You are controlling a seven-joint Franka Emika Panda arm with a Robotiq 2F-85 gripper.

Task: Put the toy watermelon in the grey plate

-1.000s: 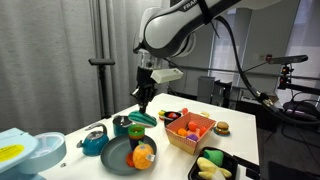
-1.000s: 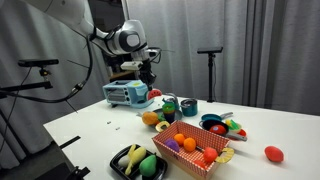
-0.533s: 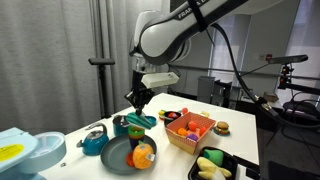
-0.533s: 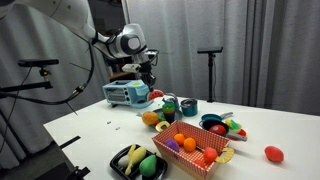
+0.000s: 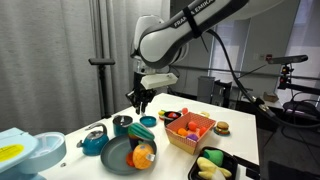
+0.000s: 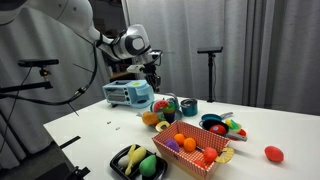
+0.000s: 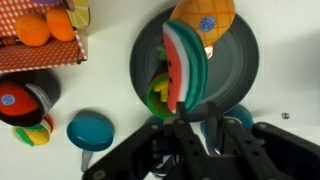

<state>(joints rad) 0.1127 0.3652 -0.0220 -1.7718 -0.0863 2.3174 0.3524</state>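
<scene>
The toy watermelon (image 7: pixel 183 65), its lower end hidden, has been released by the hand (image 7: pixel 193 124) over the grey plate (image 7: pixel 236 60).

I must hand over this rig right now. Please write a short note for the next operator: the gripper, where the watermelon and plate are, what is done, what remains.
Gripper: opening, the toy watermelon released.
Grey plate: on the table, directly under the slice in the wrist view. An orange toy fruit lies on it.
Done: watermelon picked up and brought above the plate.
Left: withdraw.
</scene>
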